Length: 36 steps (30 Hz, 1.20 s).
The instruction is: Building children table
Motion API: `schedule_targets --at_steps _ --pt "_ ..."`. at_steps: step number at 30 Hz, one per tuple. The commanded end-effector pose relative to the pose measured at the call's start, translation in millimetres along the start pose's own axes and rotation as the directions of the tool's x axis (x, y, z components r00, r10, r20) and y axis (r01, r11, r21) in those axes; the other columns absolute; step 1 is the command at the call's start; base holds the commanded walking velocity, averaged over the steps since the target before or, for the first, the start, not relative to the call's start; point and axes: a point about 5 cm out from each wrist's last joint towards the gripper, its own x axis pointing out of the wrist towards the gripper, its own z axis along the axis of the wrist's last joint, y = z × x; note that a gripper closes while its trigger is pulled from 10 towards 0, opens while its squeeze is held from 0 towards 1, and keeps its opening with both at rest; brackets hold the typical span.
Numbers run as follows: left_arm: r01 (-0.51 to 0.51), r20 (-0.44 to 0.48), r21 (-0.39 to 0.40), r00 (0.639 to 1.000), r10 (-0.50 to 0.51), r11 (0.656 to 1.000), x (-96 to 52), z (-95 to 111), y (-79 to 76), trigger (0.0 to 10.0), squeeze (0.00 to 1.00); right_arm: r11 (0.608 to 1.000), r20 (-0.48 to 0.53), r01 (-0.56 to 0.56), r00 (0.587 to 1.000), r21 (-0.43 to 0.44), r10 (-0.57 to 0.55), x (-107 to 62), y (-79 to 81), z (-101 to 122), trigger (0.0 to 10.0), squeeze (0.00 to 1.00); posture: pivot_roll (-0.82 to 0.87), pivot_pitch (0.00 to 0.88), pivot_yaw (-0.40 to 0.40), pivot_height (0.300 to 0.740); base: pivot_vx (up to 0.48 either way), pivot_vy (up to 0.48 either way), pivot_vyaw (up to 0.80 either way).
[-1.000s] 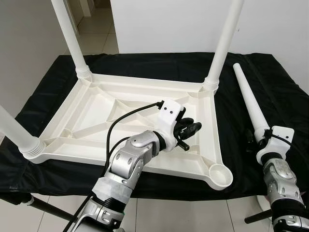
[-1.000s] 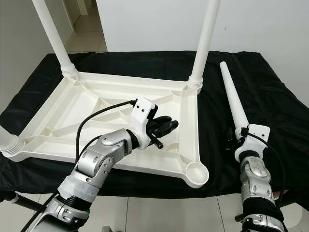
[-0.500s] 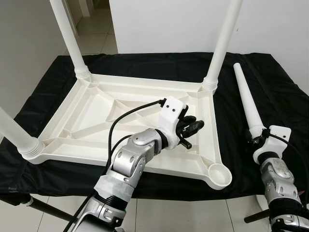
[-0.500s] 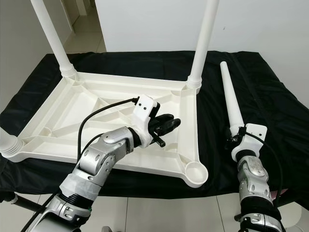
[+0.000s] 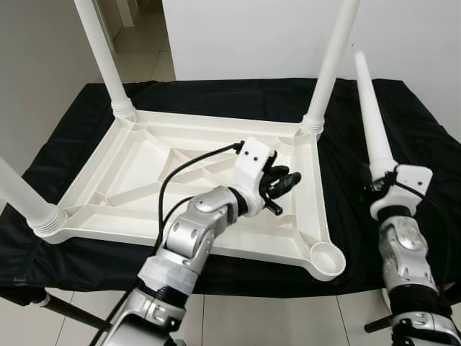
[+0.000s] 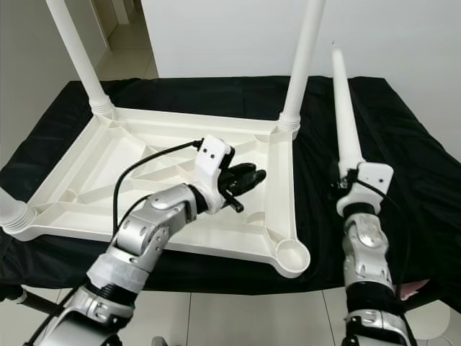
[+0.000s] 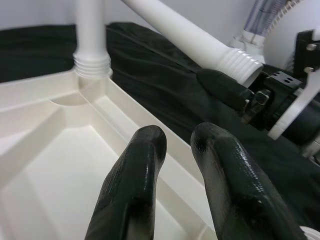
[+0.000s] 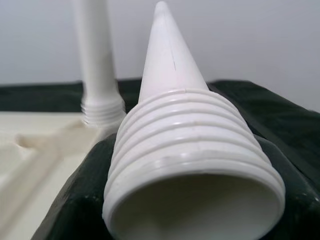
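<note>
The white children's table top (image 5: 144,173) lies upside down on a black cloth. Three white legs stand in its corners: far left (image 5: 101,50), far right (image 5: 333,58) and near left (image 5: 21,196). The near right socket (image 5: 328,257) holds no leg. My right gripper (image 5: 382,189) is shut on the threaded end (image 8: 190,165) of a loose fourth leg (image 5: 369,108). That leg points away toward the wall, tilted slightly up, to the right of the table top. My left gripper (image 5: 288,180) hovers over the right half of the table top's underside, its fingers (image 7: 137,165) open with nothing between them.
The black cloth (image 5: 79,115) covers a work surface whose front edge runs just below the table top. A white wall (image 5: 252,36) rises behind it, and tiled floor (image 5: 144,43) shows at the far left. Bare cloth (image 5: 425,137) lies to the right of the held leg.
My right gripper has lifted the loose leg and tilted its far end up. The left gripper has shifted only slightly over the table top.
</note>
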Motion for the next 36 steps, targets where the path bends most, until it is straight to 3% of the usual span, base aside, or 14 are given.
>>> schedule_targets --at_steps 1,3,4,6,9,18,21,27,35,36 --pt "-0.016 0.003 -0.002 1.000 0.016 1.000 -3.0 0.0 6.7 10.0 0.00 0.999 0.100 -0.030 0.995 0.037 0.026 6.8 8.6 18.4 10.0 0.00 0.02 0.058 0.039 0.740 0.000 0.000 0.00" --pt "-0.019 0.007 -0.001 1.000 0.019 1.000 -5.1 1.2 9.8 10.0 0.00 0.997 0.150 -0.058 0.987 0.053 0.050 9.7 15.4 28.0 10.0 0.00 0.02 0.055 0.037 0.740 0.000 0.000 0.00" --pt "-0.029 0.014 -0.005 0.999 0.029 1.000 -8.6 3.4 15.6 10.0 0.00 0.989 0.221 -0.125 0.970 0.084 0.104 14.1 28.7 43.6 10.0 0.00 0.02 0.052 0.036 0.740 0.000 0.000 0.00" --pt "-0.037 0.019 -0.007 0.999 0.037 0.999 -10.9 5.1 19.4 10.0 0.00 0.978 0.260 -0.182 0.954 0.098 0.152 15.7 38.0 53.5 10.0 0.00 0.02 0.048 0.032 0.740 0.000 0.000 0.00" --pt "-0.061 0.031 0.004 0.998 0.060 0.998 -15.0 8.7 27.3 10.0 0.00 0.965 0.333 -0.257 0.915 0.047 0.228 17.5 53.3 72.3 10.0 0.00 0.02 0.047 0.027 0.740 0.000 0.000 0.00" --pt "-0.078 0.041 0.001 0.996 0.078 0.997 -16.8 11.4 33.8 10.0 0.00 0.951 0.496 -0.307 0.832 0.035 0.250 26.0 61.0 119.6 10.0 0.00 0.03 0.042 0.030 0.740 0.000 0.000 0.00" --pt "-0.067 0.037 -0.001 0.997 0.067 0.998 -16.8 10.9 33.1 10.0 0.00 0.940 0.571 -0.340 0.775 0.013 0.272 26.1 66.3 142.6 10.0 0.00 0.03 0.043 0.037 0.740 0.000 0.000 0.00" --pt "-0.049 0.036 -0.001 0.998 0.049 0.999 -17.9 12.1 34.1 10.0 0.00 0.923 0.605 -0.383 0.726 -0.040 0.327 23.0 73.9 156.3 10.0 0.00 0.03 0.045 0.037 0.740 0.000 0.000 0.00" --pt "0.008 0.040 -0.039 0.999 -0.006 0.999 -27.3 17.7 40.5 10.0 0.00 0.898 0.518 -0.437 0.758 -0.047 0.396 11.6 81.8 130.2 10.0 0.00 0.04 0.048 0.026 0.740 0.000 0.000 0.00" --pt "0.042 0.050 -0.089 0.998 -0.038 0.995 -31.3 18.8 41.3 10.0 0.85 0.890 0.481 -0.454 0.774 -0.032 0.412 4.5 83.9 118.6 10.0 0.00 0.04 0.049 0.022 0.740 0.000 0.000 0.00"
